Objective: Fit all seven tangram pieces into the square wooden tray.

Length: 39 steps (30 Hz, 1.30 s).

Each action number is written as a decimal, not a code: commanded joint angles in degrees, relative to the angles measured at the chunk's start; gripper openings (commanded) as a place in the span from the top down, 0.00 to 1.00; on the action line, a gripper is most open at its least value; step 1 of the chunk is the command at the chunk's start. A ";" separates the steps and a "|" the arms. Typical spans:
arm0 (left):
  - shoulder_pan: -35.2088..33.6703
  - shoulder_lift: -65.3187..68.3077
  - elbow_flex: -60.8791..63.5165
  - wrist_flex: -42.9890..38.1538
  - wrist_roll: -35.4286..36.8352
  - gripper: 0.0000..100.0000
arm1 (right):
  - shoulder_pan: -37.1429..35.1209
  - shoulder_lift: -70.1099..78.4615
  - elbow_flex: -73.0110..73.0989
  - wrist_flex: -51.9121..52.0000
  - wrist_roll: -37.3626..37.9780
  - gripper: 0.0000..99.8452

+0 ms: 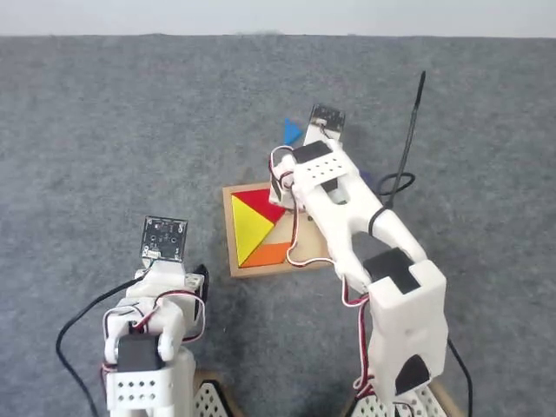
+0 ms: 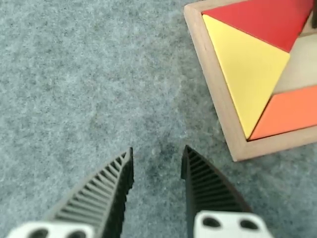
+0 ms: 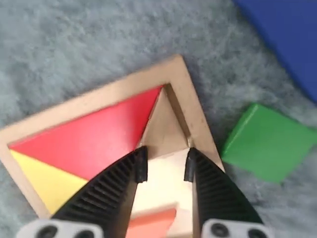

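The square wooden tray lies mid-table with a red triangle, a yellow triangle and an orange piece in it. My right gripper hangs over the tray's bare corner beside the red triangle, open and empty. A green square and a dark blue piece lie on the carpet just outside that corner. A small blue triangle lies beyond the tray. My left gripper stands open and empty over the carpet beside the tray's near corner.
Grey carpet covers the table, with open room left of the tray. A black cable rises to the right of the right arm. Both arm bases stand at the near edge.
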<state>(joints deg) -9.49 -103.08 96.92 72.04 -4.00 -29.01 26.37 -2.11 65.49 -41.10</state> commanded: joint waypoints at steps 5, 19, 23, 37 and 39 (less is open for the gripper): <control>0.18 -1.58 -0.48 0.53 -0.35 0.85 | 0.75 0.22 -8.88 16.13 9.49 0.86; 0.18 -1.58 -0.48 0.53 -0.35 0.85 | 0.92 -4.00 -13.98 14.29 15.56 0.86; 0.18 -1.58 -0.48 0.53 -0.35 0.85 | 1.01 -0.48 -14.24 13.67 14.68 0.86; 0.18 -1.58 -0.48 0.53 -0.35 0.85 | 1.27 5.32 -13.98 11.65 14.59 0.86; 0.18 -1.58 -0.48 0.53 -0.35 0.85 | 1.27 6.81 -14.15 11.65 14.59 0.86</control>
<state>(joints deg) -9.49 -103.08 96.92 72.04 -4.00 -28.57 32.18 -13.45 77.63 -26.77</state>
